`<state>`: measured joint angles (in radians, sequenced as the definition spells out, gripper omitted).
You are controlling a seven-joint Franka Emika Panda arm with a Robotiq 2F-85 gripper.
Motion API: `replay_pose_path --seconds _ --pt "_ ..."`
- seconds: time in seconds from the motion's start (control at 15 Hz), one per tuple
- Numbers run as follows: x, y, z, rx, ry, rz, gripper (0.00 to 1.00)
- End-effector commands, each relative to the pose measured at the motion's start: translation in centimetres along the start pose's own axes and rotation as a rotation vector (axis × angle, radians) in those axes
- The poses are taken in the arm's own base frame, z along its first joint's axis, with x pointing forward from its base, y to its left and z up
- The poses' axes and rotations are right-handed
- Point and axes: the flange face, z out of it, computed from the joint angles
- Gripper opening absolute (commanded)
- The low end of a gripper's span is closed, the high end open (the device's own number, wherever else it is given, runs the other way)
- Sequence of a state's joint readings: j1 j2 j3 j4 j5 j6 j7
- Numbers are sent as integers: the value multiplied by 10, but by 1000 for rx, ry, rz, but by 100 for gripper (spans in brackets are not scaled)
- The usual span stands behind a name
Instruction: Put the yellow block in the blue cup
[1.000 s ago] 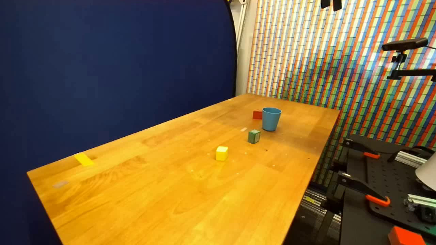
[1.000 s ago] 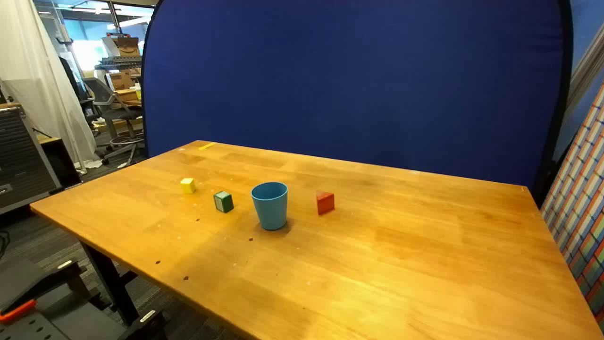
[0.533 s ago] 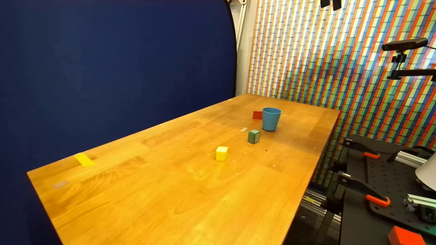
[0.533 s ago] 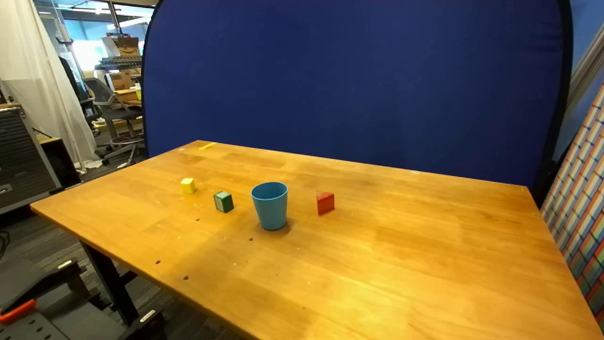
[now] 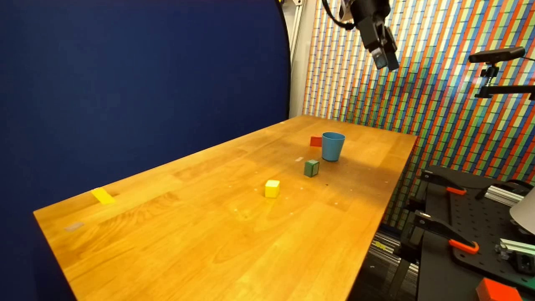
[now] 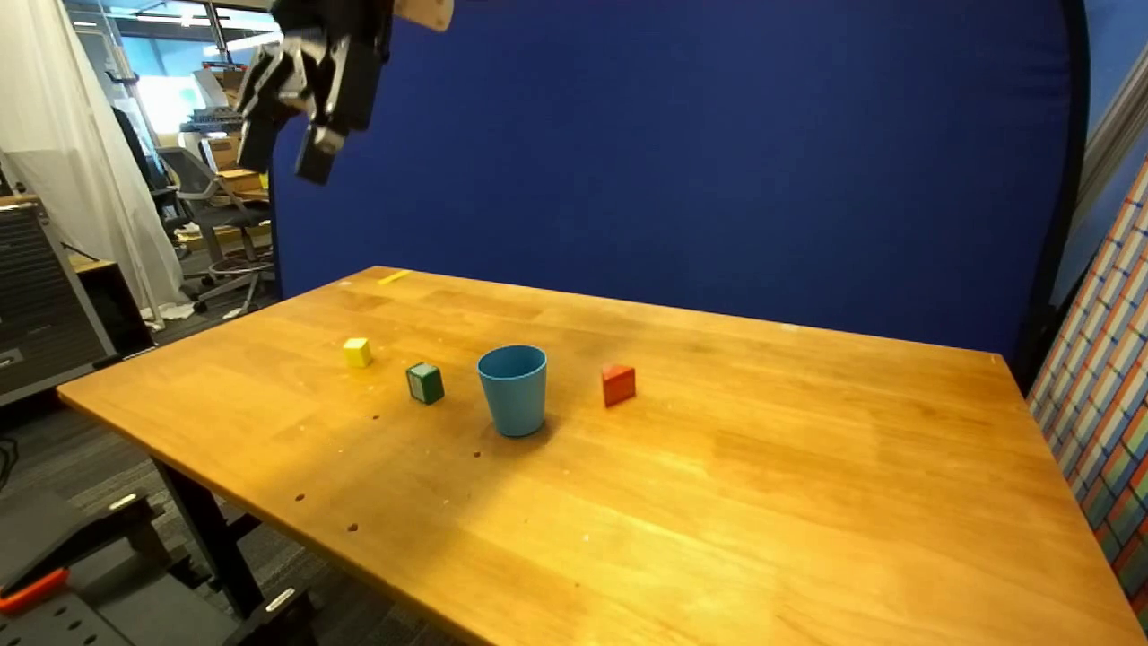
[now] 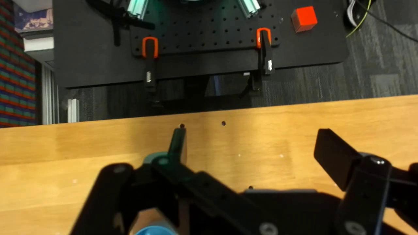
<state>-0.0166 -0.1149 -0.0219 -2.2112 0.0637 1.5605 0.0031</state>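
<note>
The small yellow block [image 5: 272, 189] sits on the wooden table and also shows in an exterior view [image 6: 357, 353]. It is out of view in the wrist view. The light-blue cup [image 5: 332, 147] stands upright on the table in both exterior views [image 6: 514, 395]. A part of its rim shows at the bottom of the wrist view [image 7: 156, 230], behind the gripper. My gripper [image 5: 387, 66] is high above the table in both exterior views [image 6: 285, 157], apart from every object. In the wrist view my gripper [image 7: 253, 137] is wide open with nothing between the fingers.
A green block [image 6: 425, 383] sits between the yellow block and the cup. A red block [image 6: 619, 385] sits on the cup's far side. A flat yellow tape strip [image 5: 103, 195] lies near a table corner. A black bench with clamps [image 7: 150, 62] and an orange-red block [image 7: 304, 19] adjoins the table.
My gripper has come down into both exterior views; before, only its fingertips showed at the top edge of an exterior view. The blocks and the cup have not moved.
</note>
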Motion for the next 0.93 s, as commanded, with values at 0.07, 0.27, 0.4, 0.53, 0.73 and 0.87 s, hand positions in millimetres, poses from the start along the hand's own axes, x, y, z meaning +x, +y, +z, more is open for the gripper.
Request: replay_pose_path --seconds 0.07,0.27,0.4,0.53,0.73,0.87 --pt "56 -65 91 -42 -52 -106 100" --pt "87 -101 127 -90 -11 -163 100" --pt "107 -121 143 -101 8 -209 100" --pt "123 -137 154 -111 24 -241 100" --pt "148 -155 164 -130 36 -280 100" --pt "160 -167 167 -140 35 -305 100"
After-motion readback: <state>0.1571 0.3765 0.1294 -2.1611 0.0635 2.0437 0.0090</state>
